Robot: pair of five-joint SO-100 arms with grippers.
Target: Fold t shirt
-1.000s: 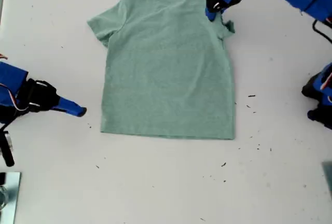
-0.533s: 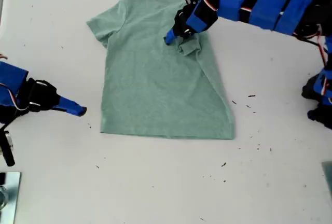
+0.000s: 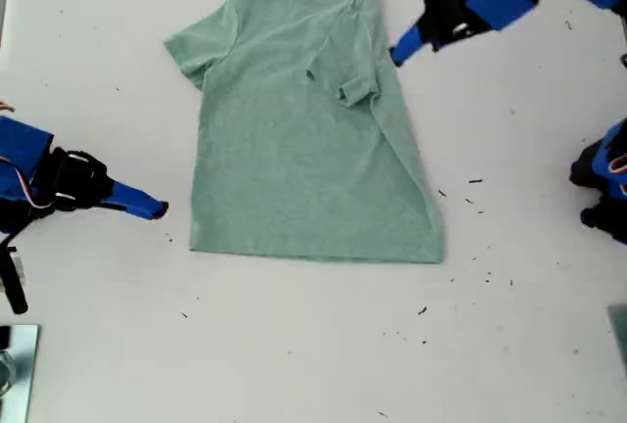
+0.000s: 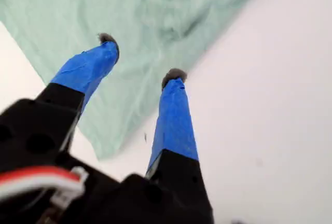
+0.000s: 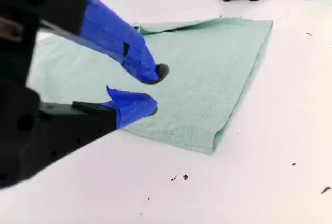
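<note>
- The t shirt (image 3: pixel 312 134) is lying flat on the white table (image 3: pixel 313 354), neck toward the far edge in the exterior view, hem toward the near edge.
- One sleeve is spreading out flat from the t shirt's shoulder on the exterior view's left; the other sleeve (image 3: pixel 355 80) is lying folded inward over the chest, bunching into a small lump near the middle of the t shirt.
- My first gripper (image 3: pixel 400 53) is hanging just beside the t shirt's folded edge, on the exterior view's right, apart from the cloth. In the first wrist view its two blue-taped fingers (image 4: pixel 174 115) are standing spread with a clear gap, nothing between them, and the t shirt's edge is showing beyond their tips.
- My second gripper (image 3: pixel 157 211) is sitting low over the table just beside the t shirt's lower side edge, on the exterior view's left. In the second wrist view its jaws are standing nearly shut, gripping nothing, with the tips (image 5: pixel 145 105) pointing at the t shirt's hem corner; I cannot tell whether the lower tip is touching the cloth.
- Small dark specks (image 3: pixel 475 181) are lying scattered on the table beyond the t shirt's hem corner, toward the exterior view's right.
</note>
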